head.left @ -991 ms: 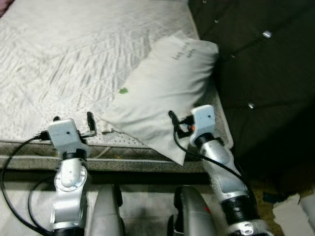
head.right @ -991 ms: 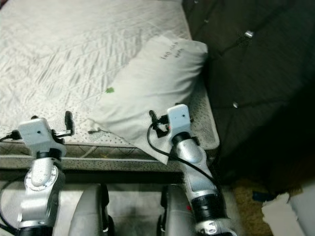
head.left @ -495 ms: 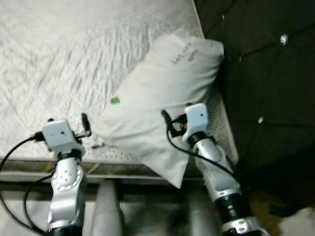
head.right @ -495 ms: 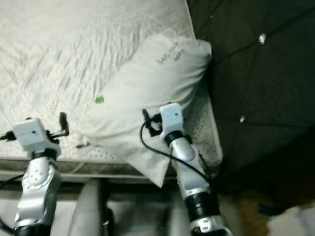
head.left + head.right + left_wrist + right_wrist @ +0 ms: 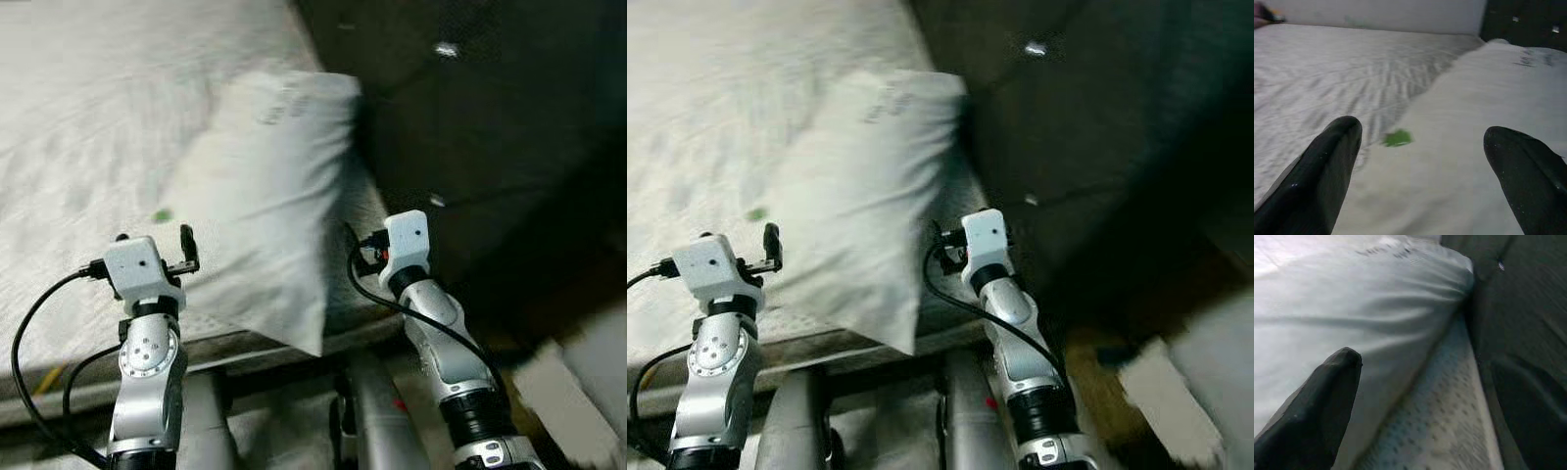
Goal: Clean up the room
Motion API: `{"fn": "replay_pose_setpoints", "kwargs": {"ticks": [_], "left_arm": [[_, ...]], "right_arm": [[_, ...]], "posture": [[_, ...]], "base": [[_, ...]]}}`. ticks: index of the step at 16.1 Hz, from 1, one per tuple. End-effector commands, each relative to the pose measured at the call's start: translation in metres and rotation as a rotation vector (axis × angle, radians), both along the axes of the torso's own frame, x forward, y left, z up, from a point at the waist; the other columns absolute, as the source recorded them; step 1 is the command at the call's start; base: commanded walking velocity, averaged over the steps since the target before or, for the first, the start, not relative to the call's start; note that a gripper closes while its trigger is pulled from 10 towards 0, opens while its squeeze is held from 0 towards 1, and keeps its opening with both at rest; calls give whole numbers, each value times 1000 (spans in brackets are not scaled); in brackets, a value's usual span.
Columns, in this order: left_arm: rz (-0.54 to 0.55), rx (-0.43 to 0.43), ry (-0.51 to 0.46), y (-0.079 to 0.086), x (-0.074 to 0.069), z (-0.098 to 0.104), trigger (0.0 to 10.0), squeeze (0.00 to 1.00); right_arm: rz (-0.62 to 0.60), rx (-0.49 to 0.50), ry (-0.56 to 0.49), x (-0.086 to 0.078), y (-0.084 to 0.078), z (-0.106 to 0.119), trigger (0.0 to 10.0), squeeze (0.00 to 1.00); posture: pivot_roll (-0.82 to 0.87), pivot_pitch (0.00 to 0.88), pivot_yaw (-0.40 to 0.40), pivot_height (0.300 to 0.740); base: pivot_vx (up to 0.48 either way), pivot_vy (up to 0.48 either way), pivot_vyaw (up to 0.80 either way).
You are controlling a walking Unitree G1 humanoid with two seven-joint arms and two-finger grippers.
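Both jaws stand wide, gripping nothing. Left gripper (image 5: 1420, 161) hovers at the pillow's left edge, its right finger over the pillow (image 5: 260, 186), its left over the quilted mattress; right gripper (image 5: 1420, 406) sits at the pillow's right edge, one finger over the pillow, the other toward the dark tufted headboard (image 5: 490, 117). Pillow lies slantwise on the mattress (image 5: 78, 117), centre of the head frames, its lower corner hanging past the mattress edge, its upper corner against the headboard. Head views are blurred. Left wrist view gives a small green scrap (image 5: 1397, 138) on the pillow near its left edge. Right wrist view gives the dotted mattress border (image 5: 1444, 421) between pillow and headboard. Pale papers (image 5: 578, 372) lie on the floor, lower right.
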State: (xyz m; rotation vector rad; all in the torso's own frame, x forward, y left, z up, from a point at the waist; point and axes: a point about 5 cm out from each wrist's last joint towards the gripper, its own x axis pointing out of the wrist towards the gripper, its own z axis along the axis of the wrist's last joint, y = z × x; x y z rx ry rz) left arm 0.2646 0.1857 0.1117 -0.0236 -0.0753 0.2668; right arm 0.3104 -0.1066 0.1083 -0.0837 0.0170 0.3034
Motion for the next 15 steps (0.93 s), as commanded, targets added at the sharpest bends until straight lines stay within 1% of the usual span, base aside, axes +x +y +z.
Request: {"fn": "replay_pose_setpoints", "kwargs": {"ticks": [1,2,4,7,8,10,11,13,14,15], "left_arm": [[-1,9,26,0,-4,-4,10000,0],[-3,12,27,0,-6,-4,10000,0],[0,11,31,1,-10,-5,10000,0],[7,13,31,1,-11,-4,10000,0],[4,8,50,-1,-13,-3,10000,0],[-10,11,66,-3,-16,-4,10000,0],[-19,15,75,-3,-20,-4,10000,0],[-36,40,87,2,-34,-3,10000,0],[-38,50,82,4,-37,-2,10000,0],[-31,61,81,9,-40,0,10000,0]], "right_arm": [[27,-18,40,-2,4,-6,10000,0],[34,-15,53,-4,4,-8,10000,0],[39,-23,76,-7,5,-14,10000,0],[49,-44,95,-7,5,-17,10000,0],[109,-96,134,-6,6,-21,10000,0],[149,-134,138,-5,5,-22,10000,0],[164,-148,146,-4,2,-22,10000,0],[212,-180,161,0,-8,-20,10000,0],[246,-208,155,0,-8,-17,10000,0],[297,-256,156,0,-6,-15,10000,0]], "posture": [[63,159,-36,595],[66,158,-34,595],[70,154,-28,573],[73,154,-23,548],[78,159,-18,534],[83,164,-16,526],[83,164,-16,526],[101,164,-11,526],[114,158,-9,526],[118,153,-7,526]], "base": [[0,0,0],[0,0,0],[0,0,0],[0,0,0],[0,0,0],[0,0,0],[0,0,0],[0,0,0],[0,0,0],[0,0,0]]}}
